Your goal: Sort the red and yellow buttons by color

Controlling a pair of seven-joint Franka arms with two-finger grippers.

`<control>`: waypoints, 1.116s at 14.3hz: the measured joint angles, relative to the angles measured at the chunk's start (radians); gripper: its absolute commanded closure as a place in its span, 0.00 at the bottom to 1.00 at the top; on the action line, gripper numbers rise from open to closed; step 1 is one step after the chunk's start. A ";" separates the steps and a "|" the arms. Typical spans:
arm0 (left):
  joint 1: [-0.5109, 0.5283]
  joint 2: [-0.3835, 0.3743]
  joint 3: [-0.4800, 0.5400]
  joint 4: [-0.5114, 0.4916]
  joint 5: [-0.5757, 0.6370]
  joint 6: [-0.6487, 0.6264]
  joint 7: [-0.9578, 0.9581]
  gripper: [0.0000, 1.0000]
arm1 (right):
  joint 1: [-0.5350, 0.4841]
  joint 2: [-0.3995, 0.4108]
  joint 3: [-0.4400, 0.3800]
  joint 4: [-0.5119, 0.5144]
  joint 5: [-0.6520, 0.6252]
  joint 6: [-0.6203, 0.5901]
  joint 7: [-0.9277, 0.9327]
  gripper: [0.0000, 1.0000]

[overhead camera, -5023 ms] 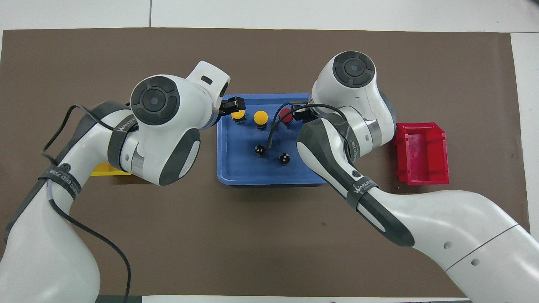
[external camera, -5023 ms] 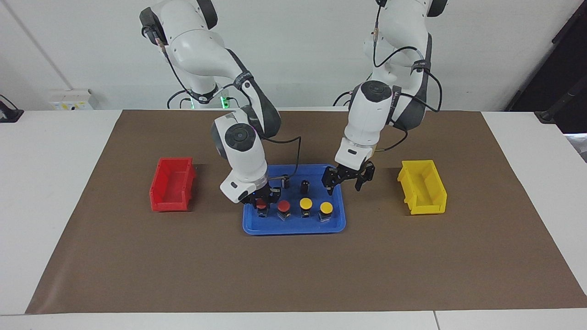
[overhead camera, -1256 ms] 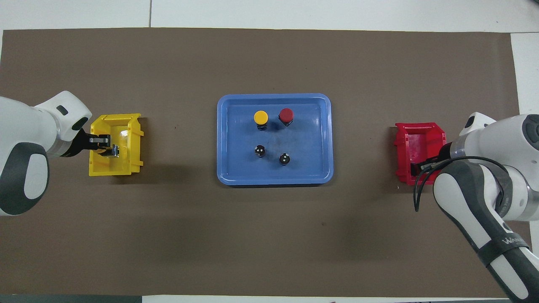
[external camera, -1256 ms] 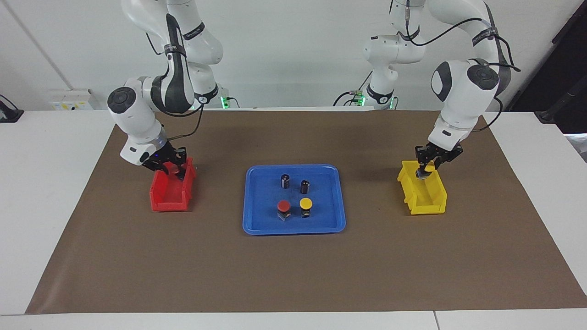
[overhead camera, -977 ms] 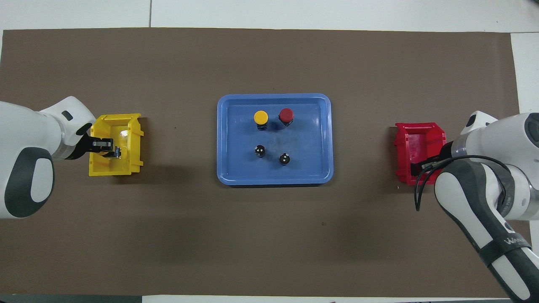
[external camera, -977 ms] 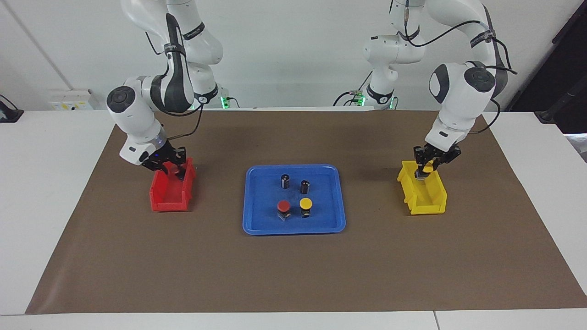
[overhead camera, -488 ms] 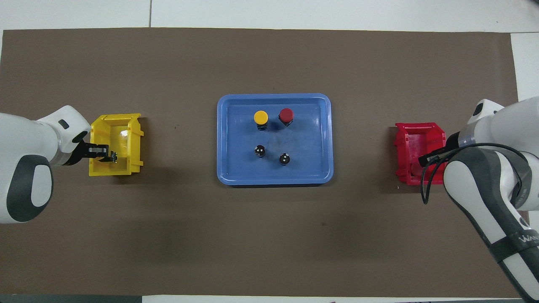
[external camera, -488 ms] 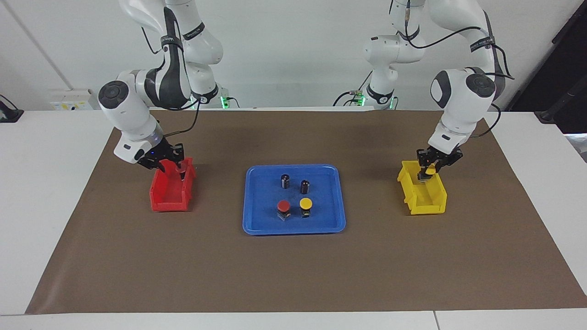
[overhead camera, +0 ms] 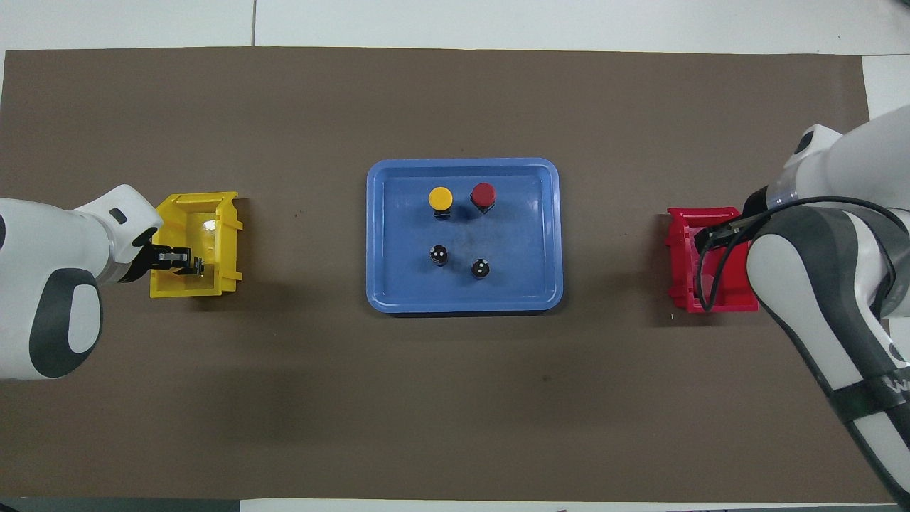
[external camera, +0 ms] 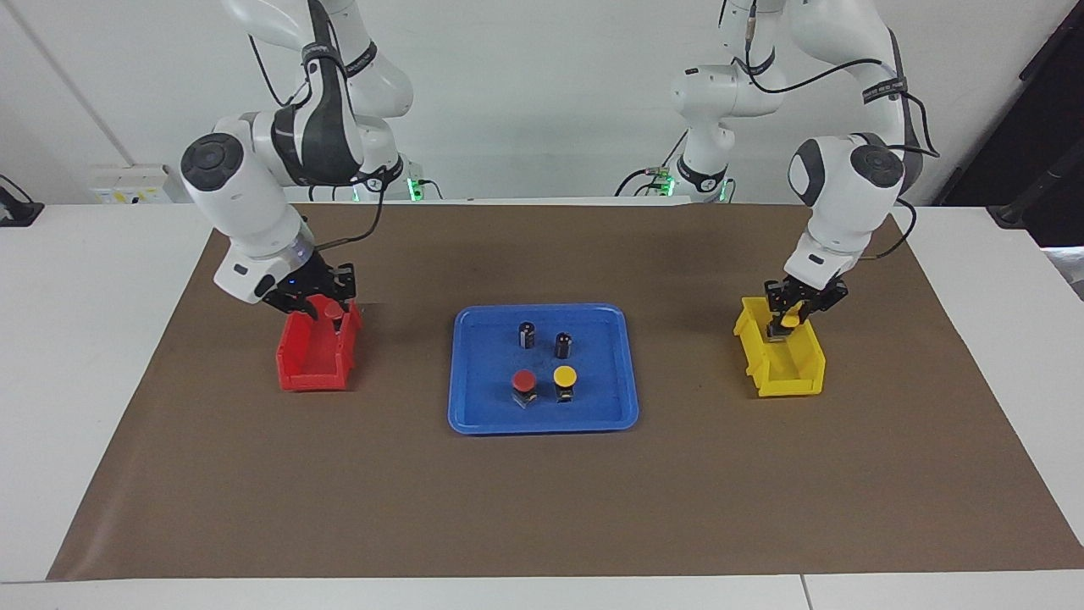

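While the left gripper [external camera: 790, 317] hangs clamped on a yellow button [external camera: 791, 319] directly over the yellow bin [external camera: 800, 381] — release means straight down — the right gripper [external camera: 326, 308] has let go of a red button [external camera: 332, 313] above the red bin [external camera: 306, 377], the bin's end nearer the robots.

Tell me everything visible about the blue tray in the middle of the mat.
The blue tray is a shallow rectangle with rounded corners and a low raised rim, seemingly plastic. It lies flat on the brown mat, midway between the red bin and the yellow bin. Four things stand in it: a red button beside a yellow button, and two dark cylinders nearer the robots. Neither pincer is over it or touches it.
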 measured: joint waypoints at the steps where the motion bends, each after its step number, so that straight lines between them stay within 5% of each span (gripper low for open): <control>1: 0.000 0.002 -0.001 -0.010 0.000 0.014 0.000 0.98 | 0.051 0.018 0.001 0.035 0.000 0.006 0.084 0.47; 3: -0.001 0.003 -0.001 -0.020 0.000 0.029 -0.003 0.90 | 0.154 0.061 0.003 0.098 0.000 0.034 0.257 0.47; 5: -0.005 0.003 -0.002 -0.020 0.000 0.035 -0.003 0.51 | 0.234 0.134 0.003 0.184 -0.004 0.046 0.401 0.48; 8: -0.009 0.003 -0.003 -0.020 0.000 0.038 -0.004 0.13 | 0.344 0.329 0.002 0.385 -0.094 0.051 0.561 0.47; 9: -0.009 0.003 -0.003 -0.020 0.000 0.038 -0.005 0.03 | 0.377 0.397 0.001 0.444 -0.127 0.067 0.598 0.38; 10: -0.010 0.003 -0.003 -0.019 0.000 0.039 -0.006 0.00 | 0.398 0.447 0.000 0.482 -0.154 0.094 0.619 0.26; 16: -0.048 0.000 -0.012 0.138 -0.001 -0.131 -0.066 0.00 | 0.409 0.511 -0.003 0.509 -0.190 0.188 0.629 0.25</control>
